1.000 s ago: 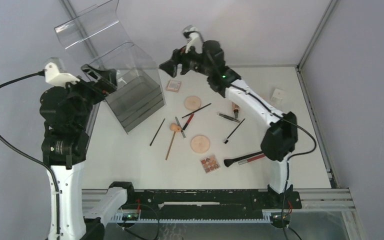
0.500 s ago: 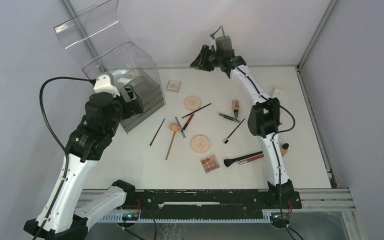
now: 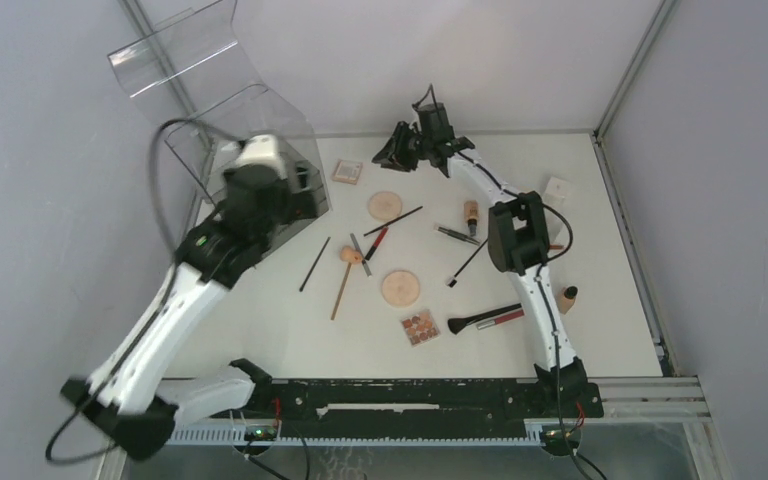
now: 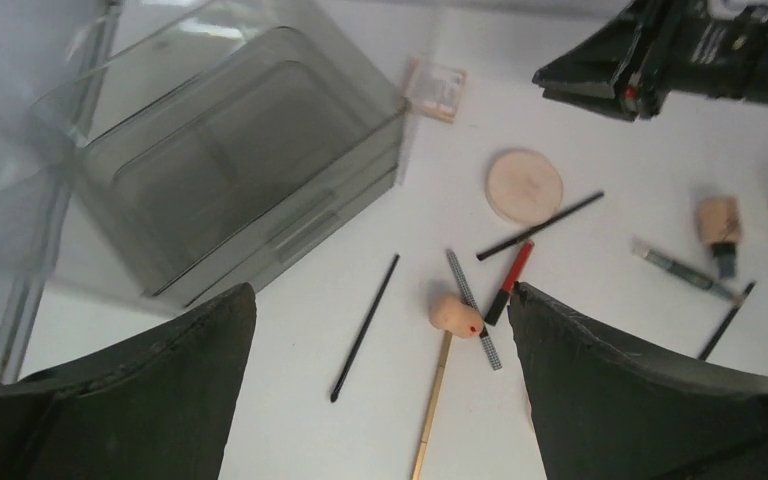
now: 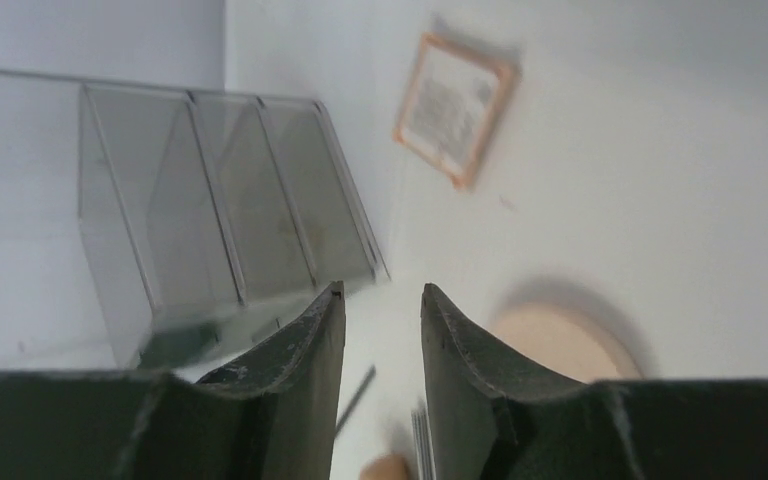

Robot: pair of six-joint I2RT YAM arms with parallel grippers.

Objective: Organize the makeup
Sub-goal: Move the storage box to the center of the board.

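Left gripper (image 4: 380,292) stands wide open and empty above the scattered makeup (image 4: 525,185). Right gripper (image 5: 382,290) hovers narrowly parted, holding nothing, near the square palette (image 5: 457,108). Acrylic organizer (image 4: 230,170) shows nothing inside. Advise widening the jaws, then descending squarely.

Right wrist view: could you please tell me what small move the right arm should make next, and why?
Probably lower the right fingers toward the square palette. They stand narrowly apart with nothing between them, and the palette lies loose on the table just ahead, not yet in the clear organizer.
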